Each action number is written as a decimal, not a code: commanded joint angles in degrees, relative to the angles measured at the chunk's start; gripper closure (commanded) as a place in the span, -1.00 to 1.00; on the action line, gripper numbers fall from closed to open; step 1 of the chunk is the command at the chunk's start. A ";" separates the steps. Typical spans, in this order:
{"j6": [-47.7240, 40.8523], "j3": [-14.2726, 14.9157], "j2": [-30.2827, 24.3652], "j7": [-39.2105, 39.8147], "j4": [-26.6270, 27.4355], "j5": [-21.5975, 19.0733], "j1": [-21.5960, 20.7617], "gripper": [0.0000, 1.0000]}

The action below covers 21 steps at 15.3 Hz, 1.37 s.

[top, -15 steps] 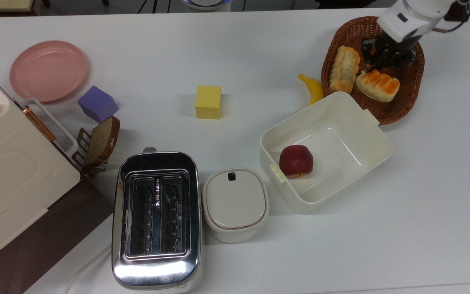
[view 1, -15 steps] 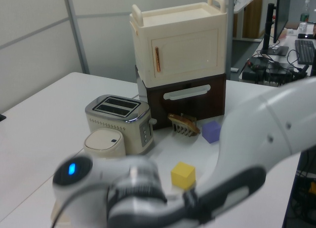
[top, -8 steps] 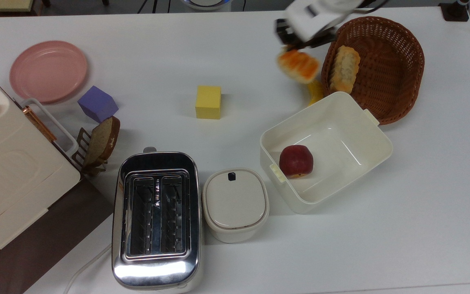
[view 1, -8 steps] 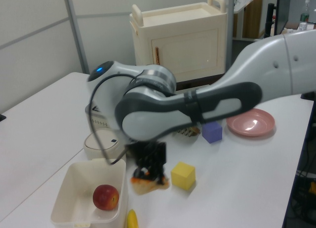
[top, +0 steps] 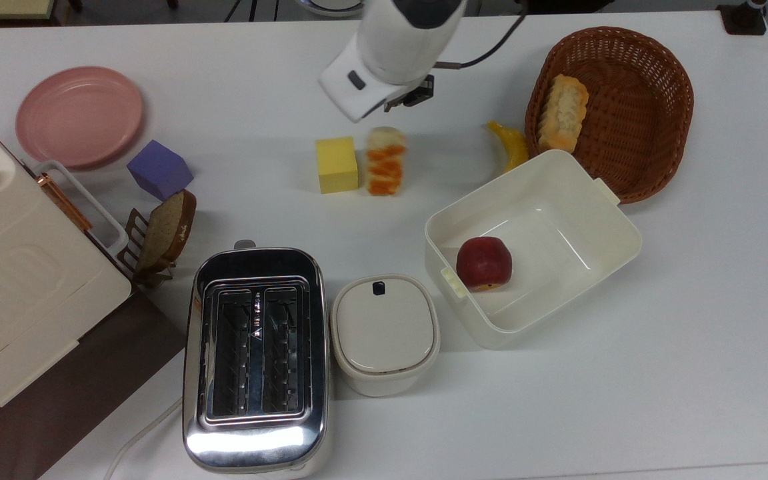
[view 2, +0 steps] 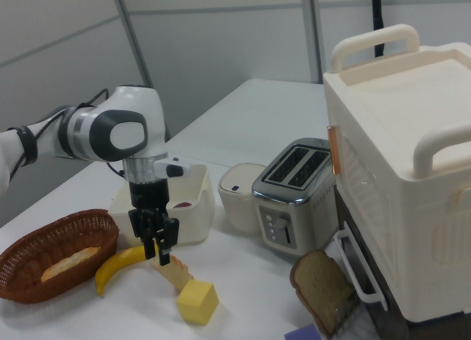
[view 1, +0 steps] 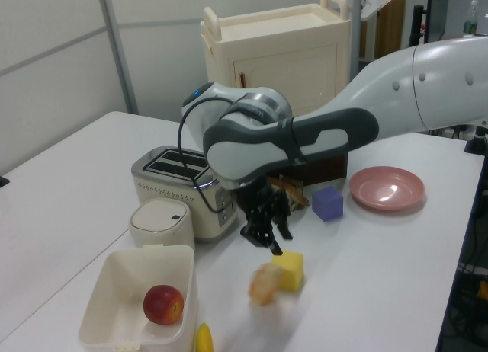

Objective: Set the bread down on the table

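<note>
The bread (top: 385, 161) is still coming down onto the white bench (top: 224, 100) just beside the yellow block (top: 337, 165), at that block's 3 o'clock in the top view, its orange-glazed segments facing up; in the left view the bread (view 1: 266, 283) shows blurred at the block's (view 1: 290, 270) 8 o'clock, and in the right view it (view 2: 175, 272) appears touching or nearly touching the block (view 2: 197, 301). The claw (view 1: 267, 234) hangs just above the bread, clear of it, with its two dark fingers (view 2: 165, 244) spread and nothing between them; in the right view the claw (view 2: 154, 241) points down at a slant over the bun. The white arm housing (top: 384, 53) stands at the bread's 12 o'clock in the top view. The wicker basket (top: 651, 100), well off at 3 o'clock, holds a longer pale-topped roll (top: 563, 112), and a banana (top: 511, 143) lies on the bench beside the basket's rim. At the bread's 5 o'clock an open cream tub (top: 597, 220) holds a red apple (top: 484, 263). A steel toaster (top: 255, 360), a lidded cream pot (top: 385, 333), a toast slice in a rack (top: 164, 230), a purple block (top: 159, 169) and a pink plate (top: 79, 115) fill the rest of the bench
</note>
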<state>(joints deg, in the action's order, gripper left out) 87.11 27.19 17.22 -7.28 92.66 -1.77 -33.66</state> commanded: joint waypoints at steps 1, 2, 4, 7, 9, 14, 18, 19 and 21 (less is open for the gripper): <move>-0.01 1.02 -2.18 0.87 -0.55 0.10 1.76 -1.00; 0.26 1.46 -2.71 0.87 -0.73 0.19 2.37 -1.00; 0.35 1.81 -5.16 1.04 -2.13 0.02 5.69 -1.00; 0.08 1.03 -9.64 1.74 -3.10 0.02 11.75 -1.00; -0.01 0.23 -12.02 1.92 -3.19 0.02 14.75 -1.00; -0.01 -10.90 -15.10 6.75 -3.19 -0.16 28.80 -1.00; -0.09 -13.31 -15.19 7.11 -3.28 -0.25 31.56 -1.00; -0.09 -13.13 -15.11 7.11 -3.45 -0.51 31.55 -1.00; -0.09 -12.95 -15.11 7.80 -3.45 -0.60 31.55 -1.00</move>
<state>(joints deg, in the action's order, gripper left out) 87.13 14.69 3.32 -1.17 88.08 -1.74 -2.54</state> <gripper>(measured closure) 0.000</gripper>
